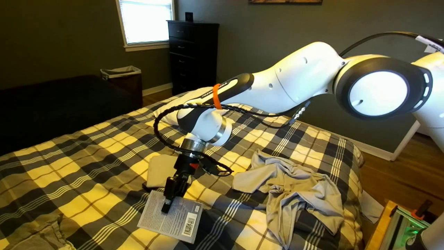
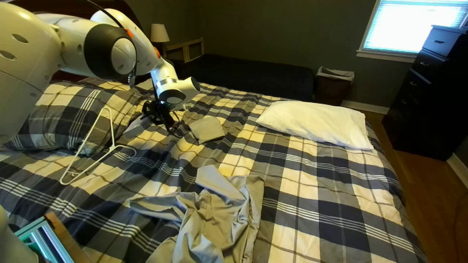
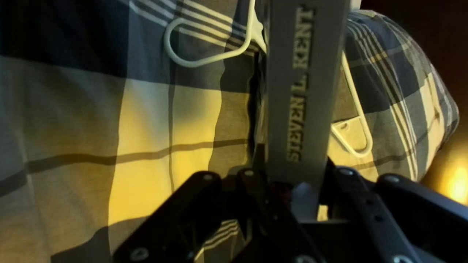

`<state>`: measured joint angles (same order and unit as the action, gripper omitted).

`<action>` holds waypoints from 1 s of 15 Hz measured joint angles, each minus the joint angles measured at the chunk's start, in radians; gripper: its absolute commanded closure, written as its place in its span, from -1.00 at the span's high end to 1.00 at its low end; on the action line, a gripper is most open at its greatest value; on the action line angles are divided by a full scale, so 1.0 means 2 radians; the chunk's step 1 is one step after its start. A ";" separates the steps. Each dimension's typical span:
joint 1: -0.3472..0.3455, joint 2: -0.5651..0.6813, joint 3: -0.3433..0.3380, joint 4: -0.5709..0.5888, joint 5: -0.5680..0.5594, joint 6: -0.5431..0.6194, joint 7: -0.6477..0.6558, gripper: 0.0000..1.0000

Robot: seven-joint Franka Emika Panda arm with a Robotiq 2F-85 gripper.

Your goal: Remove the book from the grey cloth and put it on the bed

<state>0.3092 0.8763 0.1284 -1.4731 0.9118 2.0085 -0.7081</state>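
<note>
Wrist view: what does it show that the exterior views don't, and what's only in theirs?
Only wrist view: readable name STEVEN L. KENT along the spine of the book.

Only exterior views: crumpled grey cloth, folded grey cloth, window, dresser (both exterior views); barcode (in an exterior view).

Shared: book clamped in the gripper, plaid bed. White hanger: wrist view and in an exterior view.

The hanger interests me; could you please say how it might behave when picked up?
The hanger is probably stiff, as it holds a clear triangle shape. It is likely light for its size, being thin all round an open middle. Its hook juts out, so it may snag or twist when lifted.
</note>
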 measured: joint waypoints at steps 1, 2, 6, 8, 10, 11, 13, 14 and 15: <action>0.007 0.009 0.001 0.012 -0.014 0.000 0.036 -0.84; 0.012 0.018 0.004 0.022 -0.031 0.000 0.073 -0.84; 0.014 0.056 0.009 0.050 -0.093 0.007 0.195 0.14; 0.010 0.073 0.010 0.056 -0.111 0.011 0.240 0.42; 0.006 0.082 0.011 0.057 -0.125 0.033 0.267 0.72; 0.005 0.081 0.011 0.056 -0.134 0.050 0.277 0.87; 0.005 0.066 0.011 0.053 -0.159 0.088 0.304 1.00; 0.006 0.050 0.011 0.046 -0.176 0.106 0.321 1.00; 0.007 0.028 0.011 0.034 -0.196 0.122 0.340 1.00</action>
<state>0.3230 0.9327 0.1501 -1.4057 0.5196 2.2524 -0.0287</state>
